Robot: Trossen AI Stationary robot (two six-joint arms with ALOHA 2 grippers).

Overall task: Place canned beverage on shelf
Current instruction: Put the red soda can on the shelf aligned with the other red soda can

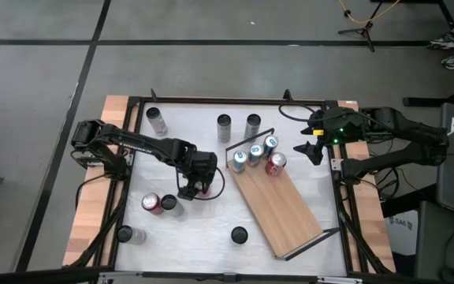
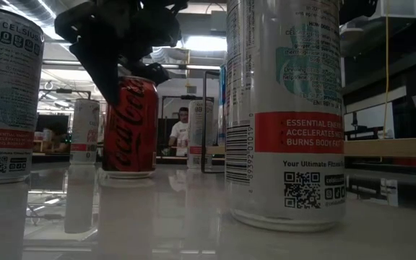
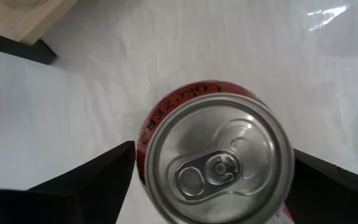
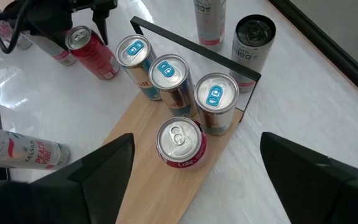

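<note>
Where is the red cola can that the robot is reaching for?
From above, the red cola can stands on the white table, left of the shelf, under the left gripper.

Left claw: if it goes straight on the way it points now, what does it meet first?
Probably the red cola can standing on the white table. The left claw points down over it, fingers open on either side of it.

Four cans (image 1: 255,155) stand on the shelf (image 1: 282,207) at its railed end; left of the shelf, the left gripper (image 1: 196,188) straddles a can (image 3: 219,165).
</note>
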